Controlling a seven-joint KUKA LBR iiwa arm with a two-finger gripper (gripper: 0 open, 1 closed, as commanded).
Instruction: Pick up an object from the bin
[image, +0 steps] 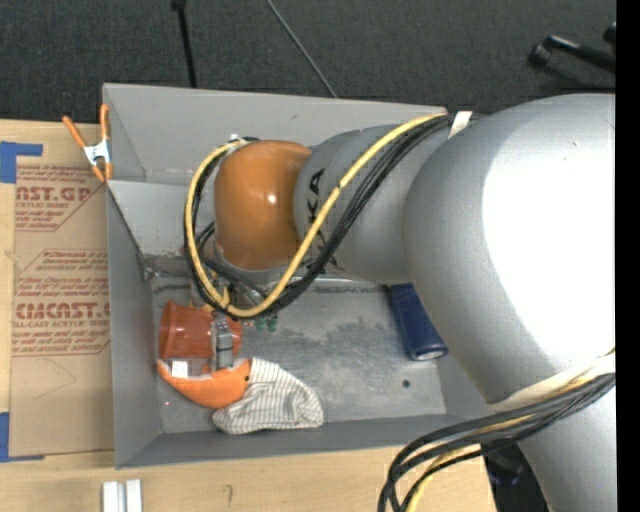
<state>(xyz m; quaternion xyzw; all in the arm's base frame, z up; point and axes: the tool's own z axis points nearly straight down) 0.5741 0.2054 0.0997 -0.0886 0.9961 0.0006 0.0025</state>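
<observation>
My gripper (223, 345) reaches down at the bin's left side, under the arm's wrist. Right beside it, on its left, stands a red-brown cup-like thing (183, 332), touching or nearly touching it. Just below lies an orange curved piece (208, 387) with a white patch on its left end. A white checked cloth (272, 400) is crumpled against that piece, near the bin's front wall. The wrist hides whatever lies directly under the gripper.
A dark blue cylinder (415, 321) lies on the bin floor at the right, partly under the arm. The arm covers the back and right of the bin. Bare floor shows between the cloth and the blue cylinder.
</observation>
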